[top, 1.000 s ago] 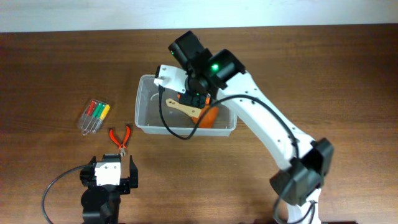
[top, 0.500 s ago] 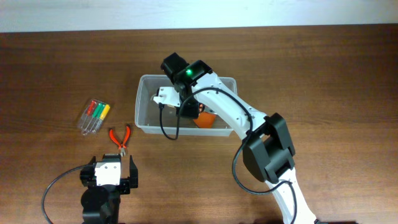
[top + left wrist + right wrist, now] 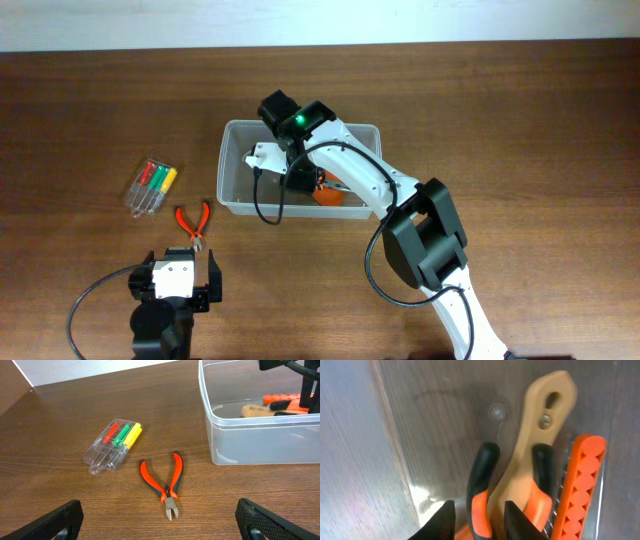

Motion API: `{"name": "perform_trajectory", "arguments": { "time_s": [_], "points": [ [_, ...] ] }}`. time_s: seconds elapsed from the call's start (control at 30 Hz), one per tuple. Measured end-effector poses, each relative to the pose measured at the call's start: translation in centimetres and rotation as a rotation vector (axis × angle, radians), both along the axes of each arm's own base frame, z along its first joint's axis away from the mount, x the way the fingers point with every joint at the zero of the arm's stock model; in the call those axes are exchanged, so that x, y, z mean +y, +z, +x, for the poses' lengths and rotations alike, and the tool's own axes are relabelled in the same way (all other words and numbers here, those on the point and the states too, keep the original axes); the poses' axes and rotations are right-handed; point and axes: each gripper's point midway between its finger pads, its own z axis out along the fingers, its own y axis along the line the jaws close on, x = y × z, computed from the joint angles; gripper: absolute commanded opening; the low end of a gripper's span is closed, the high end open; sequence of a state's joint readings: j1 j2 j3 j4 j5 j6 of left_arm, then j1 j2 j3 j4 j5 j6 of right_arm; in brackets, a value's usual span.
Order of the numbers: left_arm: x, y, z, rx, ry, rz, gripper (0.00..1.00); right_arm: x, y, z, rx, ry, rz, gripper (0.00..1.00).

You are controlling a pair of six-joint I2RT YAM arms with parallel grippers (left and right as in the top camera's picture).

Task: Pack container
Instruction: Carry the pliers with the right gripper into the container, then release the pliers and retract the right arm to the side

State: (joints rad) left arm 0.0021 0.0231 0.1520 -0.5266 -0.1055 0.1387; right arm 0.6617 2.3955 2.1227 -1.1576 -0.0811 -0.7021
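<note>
The clear plastic container (image 3: 228, 160) stands mid-table and shows at the top right of the left wrist view (image 3: 235, 445). My right gripper (image 3: 300, 180) reaches down inside it. Its jaws stand narrow (image 3: 480, 522), opening around orange-and-black pliers that point away along the floor. The pliers lie over a wooden-handled tool and beside an orange bit strip (image 3: 580, 485). My left gripper (image 3: 182, 264) rests open and empty near the front edge, jaws wide (image 3: 160, 525).
Red-handled cutting pliers (image 3: 194, 220) lie on the table left of the container, just ahead of my left gripper (image 3: 167, 480). A small clear case of coloured screwdrivers (image 3: 152, 186) lies further left (image 3: 112, 446).
My right gripper has gone down into the container with the orange-and-black pliers, and the arm has folded over it. In the last half second it has hardly moved. The left arm is still.
</note>
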Motion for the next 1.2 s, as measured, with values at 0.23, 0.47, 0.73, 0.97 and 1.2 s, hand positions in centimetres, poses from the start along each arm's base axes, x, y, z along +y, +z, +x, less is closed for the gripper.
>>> {"name": "perform_trajectory", "arguments": {
  "time_s": [0.23, 0.47, 0.73, 0.97, 1.2],
  "points": [
    [0.0, 0.0, 0.0, 0.0, 0.0, 0.0, 0.99, 0.1, 0.3, 0.1, -0.003, -0.022, 0.006, 0.57],
    [0.0, 0.0, 0.0, 0.0, 0.0, 0.0, 0.99, -2.5, 8.9, 4.3, -0.179, -0.372, 0.041, 0.85],
    [0.0, 0.0, 0.0, 0.0, 0.0, 0.0, 0.99, -24.4, 18.4, 10.2, -0.304, -1.106, 0.044, 0.99],
    [0.0, 0.0, 0.0, 0.0, 0.0, 0.0, 0.99, -45.2, 17.0, 8.1, -0.206, -1.673, 0.074, 0.99],
    [0.0, 0.0, 0.0, 0.0, 0.0, 0.0, 0.99, -54.0, 16.7, 4.1, -0.131, -1.915, 0.173, 0.99]
  ]
}}
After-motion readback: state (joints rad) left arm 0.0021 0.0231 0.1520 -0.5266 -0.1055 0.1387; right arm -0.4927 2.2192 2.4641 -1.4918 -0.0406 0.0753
